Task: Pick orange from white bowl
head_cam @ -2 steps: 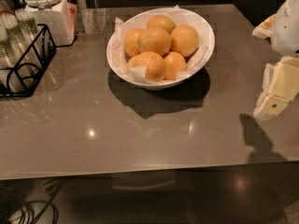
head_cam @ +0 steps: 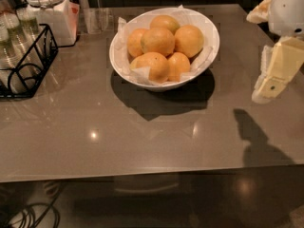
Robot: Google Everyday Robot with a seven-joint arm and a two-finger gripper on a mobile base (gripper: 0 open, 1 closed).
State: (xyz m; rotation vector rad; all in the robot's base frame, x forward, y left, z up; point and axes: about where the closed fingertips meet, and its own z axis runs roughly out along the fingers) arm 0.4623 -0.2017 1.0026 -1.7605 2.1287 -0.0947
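a grey, glossy counter [head_cam: 142, 141] fills most of the view. its front edge runs straight across the lower part, with dark floor and a coil of cables [head_cam: 28, 215] below at the left. the whole front half of the counter is bare, marked only by light spots and shadows, and a broad open strip lies between the white bowl [head_cam: 211, 32] and the right side

the tool [head_cam: 266, 91], cream-coloured and angled downward, hangs over the right side of the counter, well apart from the bowl; its fingers are apart. its shadow [head_cam: 259, 137] falls on the counter below it

the white bowl sits at the back centre, wide and glossy, lined with crumpled white paper [head_cam: 202, 61]. the orange [head_cam: 157, 41] sits high in the middle of the pile inside the bowl, round, yellow-orange, matte-skinned, touching the other oranges [head_cam: 189, 40] around it

the left side is crowded: a black wire rack [head_cam: 28, 65] holding bottles [head_cam: 9, 37] at the edge, a white lidded jar [head_cam: 45, 8] behind it, and a clear glass [head_cam: 97, 19] just beside the jar
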